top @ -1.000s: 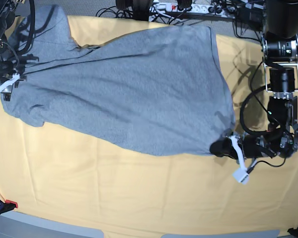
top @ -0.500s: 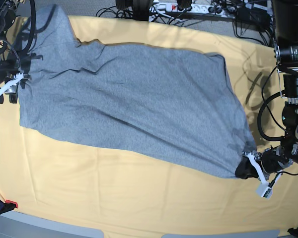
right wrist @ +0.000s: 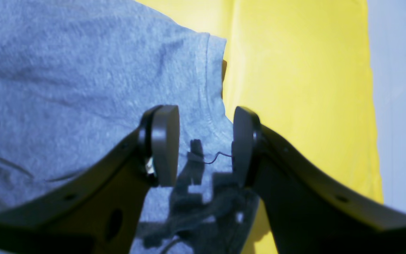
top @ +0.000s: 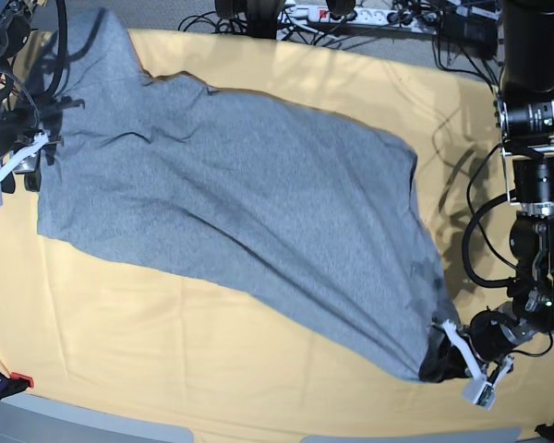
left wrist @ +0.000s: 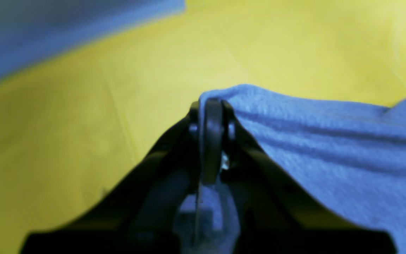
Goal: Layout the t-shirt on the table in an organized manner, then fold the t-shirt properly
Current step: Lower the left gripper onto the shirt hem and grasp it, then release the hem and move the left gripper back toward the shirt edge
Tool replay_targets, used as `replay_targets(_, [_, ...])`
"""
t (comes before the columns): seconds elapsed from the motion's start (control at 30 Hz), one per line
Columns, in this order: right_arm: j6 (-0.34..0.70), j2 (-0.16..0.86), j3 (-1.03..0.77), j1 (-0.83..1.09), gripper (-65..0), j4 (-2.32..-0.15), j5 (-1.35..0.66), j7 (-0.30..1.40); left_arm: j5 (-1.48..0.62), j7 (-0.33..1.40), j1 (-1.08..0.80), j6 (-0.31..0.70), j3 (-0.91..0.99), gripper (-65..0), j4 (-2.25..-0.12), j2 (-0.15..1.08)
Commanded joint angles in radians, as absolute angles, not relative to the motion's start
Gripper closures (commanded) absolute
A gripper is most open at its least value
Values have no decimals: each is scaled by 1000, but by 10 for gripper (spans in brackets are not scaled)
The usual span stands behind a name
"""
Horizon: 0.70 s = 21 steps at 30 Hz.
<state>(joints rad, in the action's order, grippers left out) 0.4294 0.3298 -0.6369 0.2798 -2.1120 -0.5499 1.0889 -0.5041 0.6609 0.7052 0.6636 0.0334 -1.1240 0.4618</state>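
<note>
The left gripper [left wrist: 211, 116] has its jaws pressed together on a corner of the t-shirt [top: 240, 203], a ridge of grey cloth bunched right at the tips in the left wrist view, with the fabric falling away in soft folds to one side. In the base view this gripper [top: 448, 360] sits low at the near right of the tabletop [top: 212, 369], the shirt corner drawn to a point at it. The right gripper [right wrist: 203, 144] has its jaws spread, the two pads standing apart just over the hemmed edge of the shirt; whether either pad touches the fabric cannot be told. In the base view that gripper [top: 23, 166] is at the far left edge, beside the shirt's other end. Between the two, the t-shirt lies stretched diagonally across the yellow-orange tabletop, plain grey side up, creased near the left end, with one part running up toward the far left corner. Cables and a power strip [top: 351, 14] lie beyond the far edge.
</note>
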Motion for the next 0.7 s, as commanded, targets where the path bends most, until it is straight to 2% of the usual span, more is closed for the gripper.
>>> replay_targets(0.0, [427,346,-644,272,-274,-2131,-550,1077,-502,625,751,661,41,0,-1139,466])
replay_targets(0.13, [427,346,-644,272,-274,-2131,-550,1077,-451,598,762,652,41,0,-1139,449])
replay_targets(0.2, [427,346,-644,272,-274,-2131,-550,1077,-435,591,761,608,41,0,-1138,450])
replay_targets(0.23, [427,346,-644,272,-274,-2131,-550,1077,-428,591,762,587,41,-68,-1138,452])
replay_targets(0.33, [427,346,-644,272,-274,-2131,-550,1076,-423,593,762,543,41,-415,-1139,467])
replay_targets(0.37, [427,346,-644,272,-274,-2131,-551,1076,-424,603,762,505,41,-502,-1138,473])
replay_targets(0.4, [427,346,-644,272,-274,-2131,-551,1076,-427,616,763,463,41,-501,-1139,481])
replay_targets(0.47, [427,346,-644,272,-274,-2131,-550,1076,-441,641,762,440,41,-498,-1139,495])
replay_targets(0.6, [427,346,-644,271,-274,-2131,-551,1074,-550,835,765,454,41,-496,-1139,513])
replay_targets(0.67, [435,346,-644,272,-274,-2131,-554,1074,-645,958,764,492,42,-493,-1139,522])
